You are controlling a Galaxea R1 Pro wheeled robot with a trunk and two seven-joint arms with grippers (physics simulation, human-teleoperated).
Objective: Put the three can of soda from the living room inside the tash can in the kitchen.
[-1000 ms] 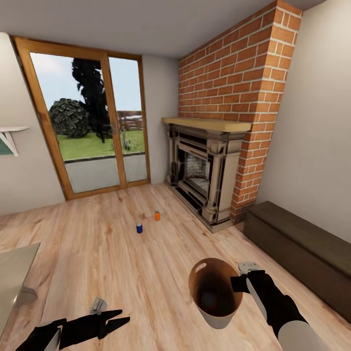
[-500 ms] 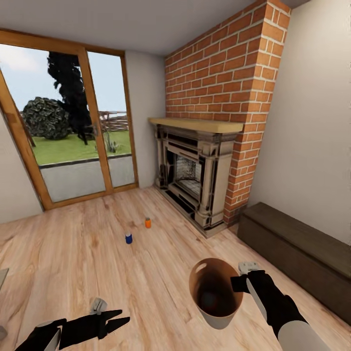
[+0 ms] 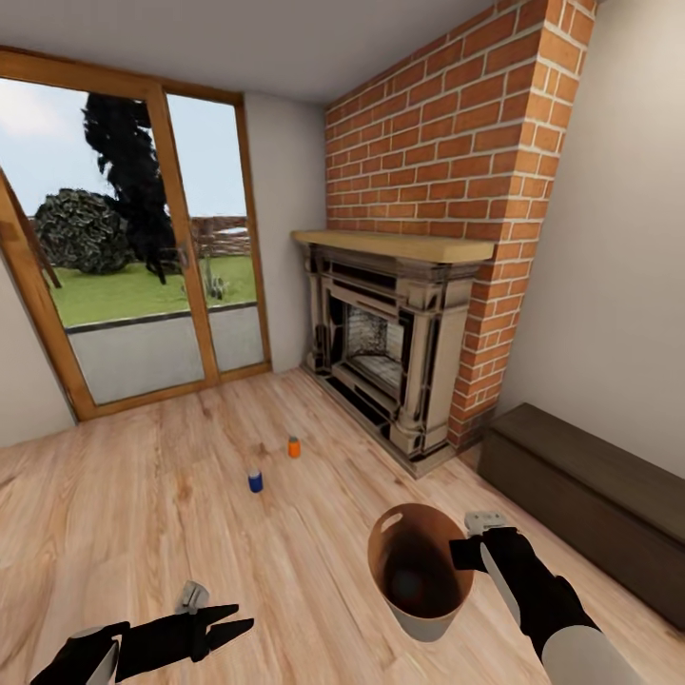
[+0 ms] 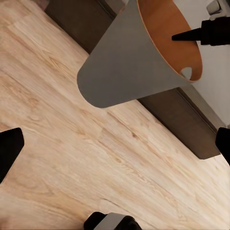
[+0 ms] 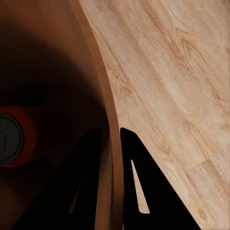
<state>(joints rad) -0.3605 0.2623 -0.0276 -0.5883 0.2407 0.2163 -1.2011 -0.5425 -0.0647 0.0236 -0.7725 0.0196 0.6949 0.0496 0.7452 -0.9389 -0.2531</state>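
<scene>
Gripped by its thin rim in the right gripper point(image 3: 468, 553), one orange can point(image 5: 10, 139) inside: tash can point(image 3: 419, 571), probably light, stiff, slippery; blue can point(image 3: 255, 481) and another orange can point(image 3: 294, 446) on floor by fireplace point(image 3: 385, 352), best pinched mid-body; left gripper point(image 3: 221, 623) spread, empty; no legible labels.

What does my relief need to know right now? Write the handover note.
Right pincer: shut on the trash can rim, carrying it above the wood floor.
Left pincer: open, empty, held low.
One orange can lies inside the bin.
Blue can and second orange can stand on the floor ahead, near the fireplace.
Done: one can binned. Left: collect the other two, then take the bin to the kitchen.
</scene>
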